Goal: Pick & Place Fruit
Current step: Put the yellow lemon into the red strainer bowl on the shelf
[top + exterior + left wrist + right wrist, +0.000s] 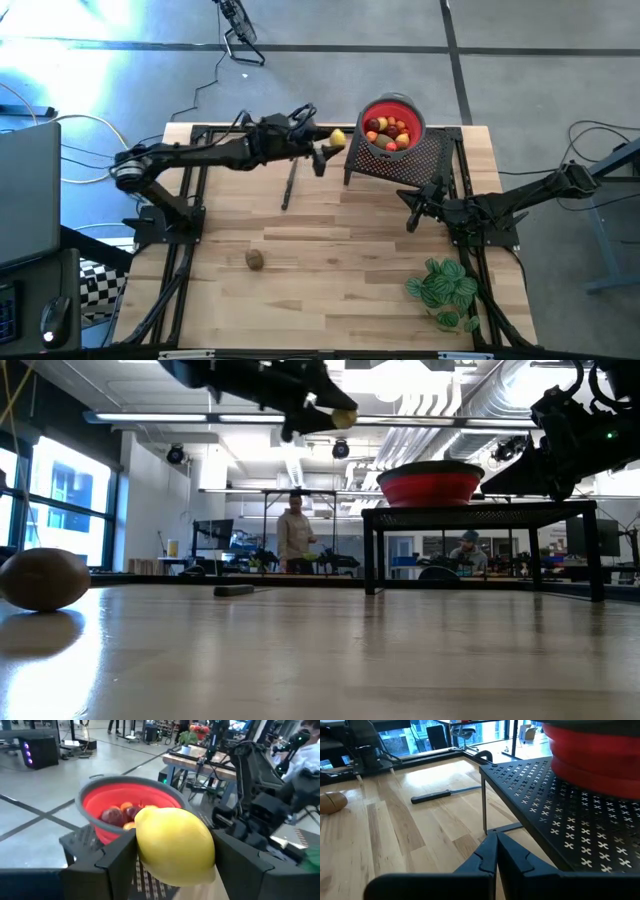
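The smooth yellow lemon [175,845] sits pinched between the two dark fingers of the left gripper [330,147], its long axis running crosswise from one finger to the other, its pointed end toward one of them. It hangs in the air just beside the red collapsible bowl [412,112], higher than the bowl's rim, short of the black perforated metal stand [435,160] beneath the bowl. In the bowl lie several small red, orange and yellow fruits [386,132]. A brown oval fruit [255,260] lies on the wooden table [330,300], well apart from the bowl. The right gripper [413,208] waits near the stand's front edge, fingers pressed together, holding nothing.
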### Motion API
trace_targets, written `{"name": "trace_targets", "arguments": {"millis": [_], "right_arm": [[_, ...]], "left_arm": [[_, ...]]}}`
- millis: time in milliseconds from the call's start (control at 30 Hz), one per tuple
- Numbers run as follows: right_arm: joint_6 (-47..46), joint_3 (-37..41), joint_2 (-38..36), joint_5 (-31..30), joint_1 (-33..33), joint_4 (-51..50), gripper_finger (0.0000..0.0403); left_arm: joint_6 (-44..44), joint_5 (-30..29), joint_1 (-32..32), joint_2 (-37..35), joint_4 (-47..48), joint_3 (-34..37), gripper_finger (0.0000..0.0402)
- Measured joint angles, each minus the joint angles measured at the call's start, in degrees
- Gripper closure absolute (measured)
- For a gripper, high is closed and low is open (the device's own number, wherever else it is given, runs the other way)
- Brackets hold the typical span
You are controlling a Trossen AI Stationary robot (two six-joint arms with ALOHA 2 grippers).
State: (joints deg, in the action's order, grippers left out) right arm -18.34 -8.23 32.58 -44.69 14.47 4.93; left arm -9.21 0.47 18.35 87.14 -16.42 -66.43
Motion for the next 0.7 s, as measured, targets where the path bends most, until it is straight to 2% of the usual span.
{"name": "trace_targets", "arguments": {"millis": [400,567,700], "right_arm": [[0.2,0.0,0.0,0.0,0.0,-0.5,0.04],[0.4,0.0,0.0,0.1,0.0,-1.5,0.04],[0.4,-0.1,0.0,0.0,0.0,-1.7,0.04]], "left_arm": [[5.0,2.4,3.9,19.1,13.3,-30.1,0.017],[5.1,3.9,4.5,25.6,14.6,-39.0,0.017],[4.9,4.7,4.5,29.4,14.1,-42.7,0.017]]}}
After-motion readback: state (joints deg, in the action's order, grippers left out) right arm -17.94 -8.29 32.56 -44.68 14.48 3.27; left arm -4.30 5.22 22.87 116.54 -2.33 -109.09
